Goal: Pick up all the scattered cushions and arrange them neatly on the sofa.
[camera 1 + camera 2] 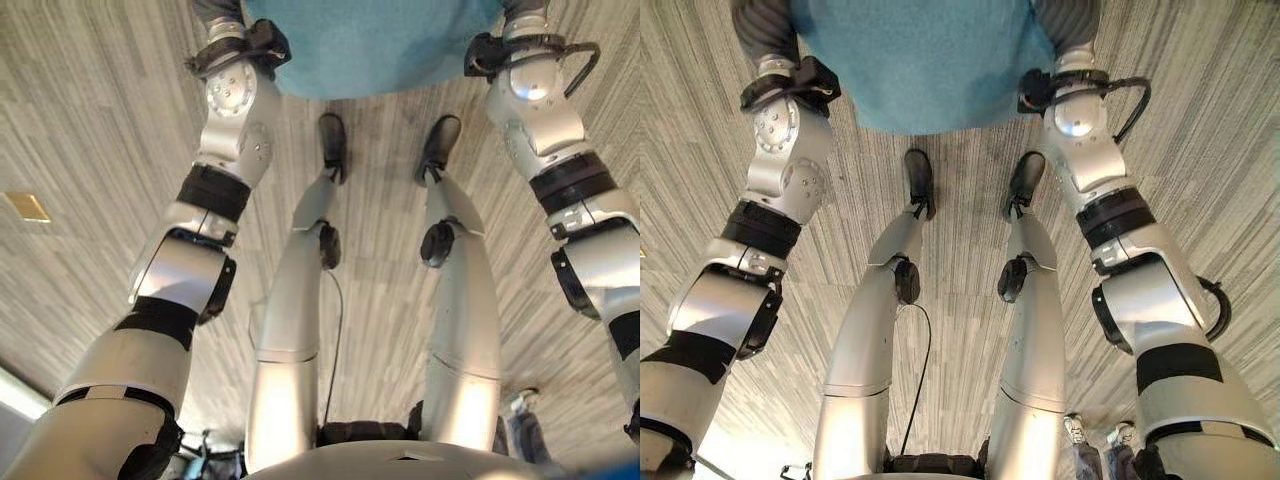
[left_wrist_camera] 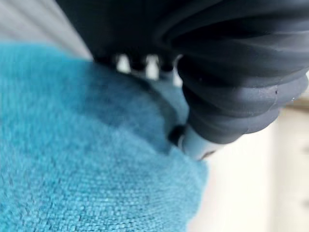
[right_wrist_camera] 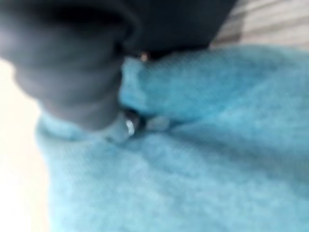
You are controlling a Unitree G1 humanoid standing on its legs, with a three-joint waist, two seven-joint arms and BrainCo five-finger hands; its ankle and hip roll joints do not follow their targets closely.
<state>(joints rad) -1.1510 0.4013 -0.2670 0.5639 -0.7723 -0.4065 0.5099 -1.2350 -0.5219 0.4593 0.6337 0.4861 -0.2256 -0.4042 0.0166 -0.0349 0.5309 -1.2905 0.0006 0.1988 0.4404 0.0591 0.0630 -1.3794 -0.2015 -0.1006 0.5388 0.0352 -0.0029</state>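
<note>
I hold a teal cushion [image 1: 915, 60] between my two hands above the grey striped carpet [image 1: 1200, 150], its long axis running across from my left hand [image 2: 227, 72] to my right hand [image 3: 72, 63]. Both press its sides; I cannot tell how my fingers sit.

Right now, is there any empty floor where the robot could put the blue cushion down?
Yes. Bare striped carpet lies open to the left of the left arm, and more to the right of the right arm. The middle is crowded: the blue cushion, held between the left hand and right hand, hangs there.
</note>
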